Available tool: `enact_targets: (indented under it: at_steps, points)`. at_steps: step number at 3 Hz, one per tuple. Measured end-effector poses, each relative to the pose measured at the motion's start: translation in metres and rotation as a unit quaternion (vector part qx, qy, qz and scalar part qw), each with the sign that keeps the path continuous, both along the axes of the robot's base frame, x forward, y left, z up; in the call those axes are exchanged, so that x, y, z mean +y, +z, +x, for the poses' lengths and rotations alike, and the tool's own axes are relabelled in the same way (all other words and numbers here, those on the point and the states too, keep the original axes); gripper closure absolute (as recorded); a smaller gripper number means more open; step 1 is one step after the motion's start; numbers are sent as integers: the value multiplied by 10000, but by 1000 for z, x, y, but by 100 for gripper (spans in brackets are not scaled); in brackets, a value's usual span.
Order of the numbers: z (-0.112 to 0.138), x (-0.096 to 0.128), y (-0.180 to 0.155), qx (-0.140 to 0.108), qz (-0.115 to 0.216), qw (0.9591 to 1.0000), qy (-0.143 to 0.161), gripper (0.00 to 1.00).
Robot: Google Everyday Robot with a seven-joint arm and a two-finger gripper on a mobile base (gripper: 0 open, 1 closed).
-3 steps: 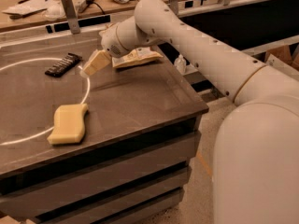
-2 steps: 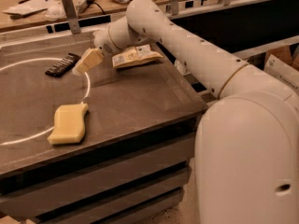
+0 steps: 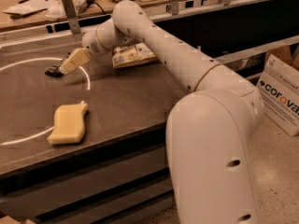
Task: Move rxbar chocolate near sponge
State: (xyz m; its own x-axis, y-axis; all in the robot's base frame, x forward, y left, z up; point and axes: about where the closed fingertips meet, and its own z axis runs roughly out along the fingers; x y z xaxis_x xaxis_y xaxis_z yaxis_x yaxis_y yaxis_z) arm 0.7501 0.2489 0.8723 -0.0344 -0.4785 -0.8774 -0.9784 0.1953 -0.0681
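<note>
Gripper sits low over the back-left part of the surface, arm reaching in from the right-hand edge and angled down to the left. Its tip is right at the rxbar chocolate, overlapping the bar's near end, so only the left bit of the black wrapper shows. Can't tell whether the gripper is open or closed, or whether it has hold of the bar (cream tip reads as one block from this angle). The bar lies flat across the white circle line drawn on the surface. Sponge lies flat near the front-left edge, well apart from the bar and touching nothing but the circle line. Brown-and-white chip bag lies toward the back edge, behind the arm. Cardboard box stands on the floor off the right edge.
</note>
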Motion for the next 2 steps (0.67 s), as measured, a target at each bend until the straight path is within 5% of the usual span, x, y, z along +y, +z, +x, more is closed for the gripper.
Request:
enact_targets:
  at_steps: [2]
  points:
    - [1, 44, -16, 241, -30, 9992, 324, 0]
